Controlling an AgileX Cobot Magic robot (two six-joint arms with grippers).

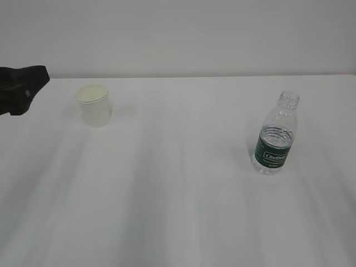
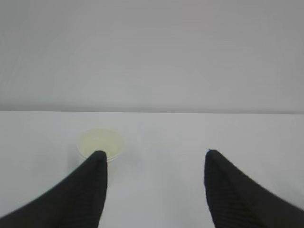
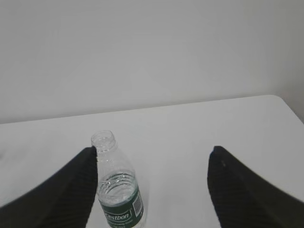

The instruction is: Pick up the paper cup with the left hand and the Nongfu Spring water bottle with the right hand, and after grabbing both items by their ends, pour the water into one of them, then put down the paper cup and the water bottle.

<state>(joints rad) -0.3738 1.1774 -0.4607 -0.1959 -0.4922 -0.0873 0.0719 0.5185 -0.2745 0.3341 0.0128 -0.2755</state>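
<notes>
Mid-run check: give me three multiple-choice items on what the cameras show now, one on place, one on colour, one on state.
1. Where does the paper cup stand on the table in the exterior view?
A. far left
B. beside the bottle
C. near right

2. What colour is the label on the water bottle?
A. red
B. dark green
C. yellow

3. How is the left pincer?
A. shut on the cup
B. shut on nothing
C. open, holding nothing

Answers: 1 A, the cup stands far left, well apart from the bottle. 2 B, a dark green band with white lettering. 3 C, its fingers stand wide apart, the cup beyond the left tip.
</notes>
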